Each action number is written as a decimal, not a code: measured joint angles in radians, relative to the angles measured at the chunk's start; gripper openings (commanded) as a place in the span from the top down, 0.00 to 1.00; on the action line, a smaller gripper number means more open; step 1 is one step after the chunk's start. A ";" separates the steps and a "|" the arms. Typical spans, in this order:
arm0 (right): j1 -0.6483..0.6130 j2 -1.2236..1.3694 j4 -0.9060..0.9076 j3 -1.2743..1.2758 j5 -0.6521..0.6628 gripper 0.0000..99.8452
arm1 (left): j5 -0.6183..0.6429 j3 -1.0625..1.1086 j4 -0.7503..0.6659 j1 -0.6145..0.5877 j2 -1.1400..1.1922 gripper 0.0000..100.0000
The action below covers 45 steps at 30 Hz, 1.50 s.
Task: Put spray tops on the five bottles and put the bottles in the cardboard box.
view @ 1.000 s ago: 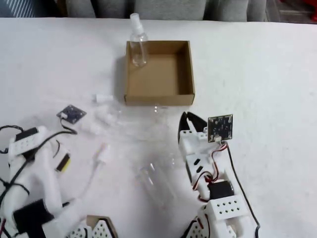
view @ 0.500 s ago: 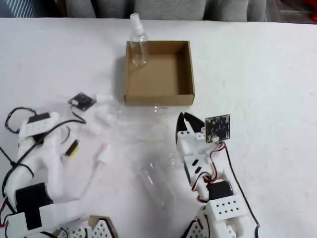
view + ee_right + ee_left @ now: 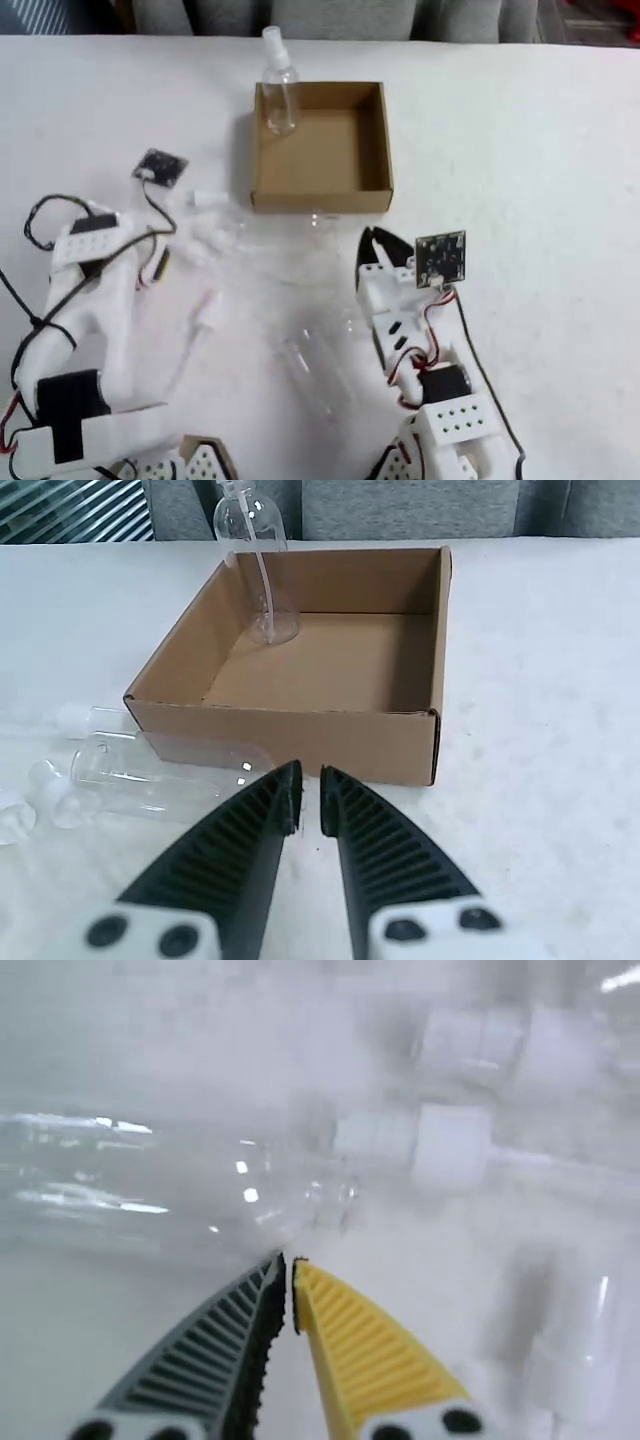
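Low in the right wrist view: right gripper (image 3: 309,783), black fingers nearly pressed together, nothing pinched. Just past the tips, at lower left, a lying bottle (image 3: 165,770), clear, on its side, near the front wall of the cardboard box (image 3: 290,735). Farther up, in the box's far left corner, a standing bottle (image 3: 250,550) with its top already on. Much easier to pick out here than from above, those see-through bottles.

In the left wrist view: left gripper (image 3: 289,1265), grey and yellow fingers closed tip to tip, holding nothing. Beyond them, blurry clear bottles and a white cap (image 3: 450,1145).

From the high view: a loose spray top (image 3: 205,310) with a thin tube, lying left of centre between the two arms. Lots of bare table (image 3: 530,150) on the right side and at upper left. Box near the table's back edge.

Since a second ago: left arm (image 3: 95,290) swung up the frame from the lower left corner toward the bottles. Right arm hardly moved.
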 measured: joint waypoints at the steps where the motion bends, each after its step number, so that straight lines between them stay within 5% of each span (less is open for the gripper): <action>1: 0.000 0.000 0.000 0.000 0.000 0.99 | 0.000 -0.015 0.000 0.000 0.000 0.98; 6: 0.000 0.000 0.000 0.000 0.000 0.99 | -0.084 -0.124 0.094 -0.043 0.000 0.98; 15: 0.000 0.000 0.000 0.000 0.000 0.99 | -0.729 -0.247 0.204 -0.132 0.000 0.98; 20: 0.000 0.000 0.000 0.000 0.000 0.99 | -0.937 -0.247 0.207 -0.118 0.000 0.91; 34: -0.012 0.000 0.000 0.000 0.068 0.99 | -1.162 -0.247 0.224 -0.118 0.000 0.66; 45: -0.040 0.000 0.000 0.015 0.071 0.99 | -1.367 -0.029 -0.204 -0.144 0.000 0.64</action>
